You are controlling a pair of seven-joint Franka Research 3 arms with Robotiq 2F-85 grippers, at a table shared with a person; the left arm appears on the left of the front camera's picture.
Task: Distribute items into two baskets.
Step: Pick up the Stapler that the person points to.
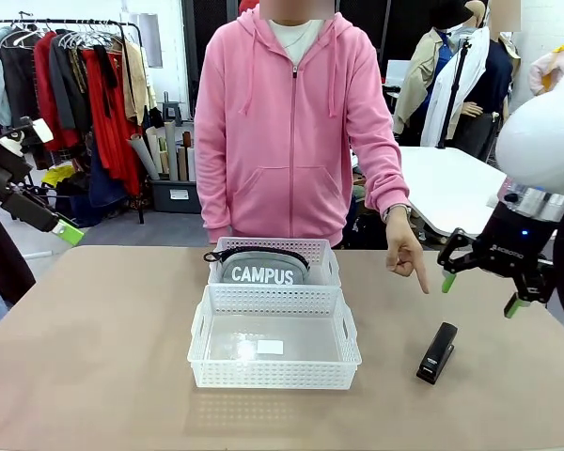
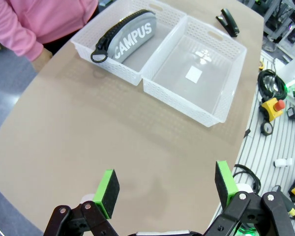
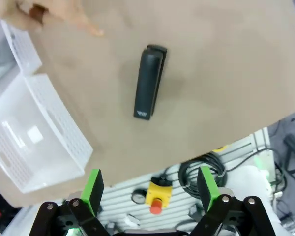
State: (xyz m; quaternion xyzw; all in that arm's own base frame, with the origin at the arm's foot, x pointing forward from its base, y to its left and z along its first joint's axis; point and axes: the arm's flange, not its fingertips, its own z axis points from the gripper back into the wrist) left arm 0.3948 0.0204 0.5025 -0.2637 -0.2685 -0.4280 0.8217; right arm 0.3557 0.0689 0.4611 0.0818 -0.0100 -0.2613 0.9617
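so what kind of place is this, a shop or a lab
Probably a robotics lab sharing space with a clothing workroom: a rack of hanging clothes behind the person, and cables and a yellow emergency-stop button on a slotted metal bench.

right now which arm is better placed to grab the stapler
Right: the right claw, open, hangs near the stapler, which lies on the table on that side. The left claw is far off, across the baskets.

Left gripper (image 2: 165, 189) with jaws wide apart over the bare desk (image 2: 88, 142), first basket (image 2: 108, 66) holding the grey pouch (image 2: 130, 39) (lettered CAMPUS), second basket (image 2: 187, 101) alongside, black stapler (image 2: 228, 21) near the desk's corner, pink sleeve (image 2: 34, 19) beyond its edge.
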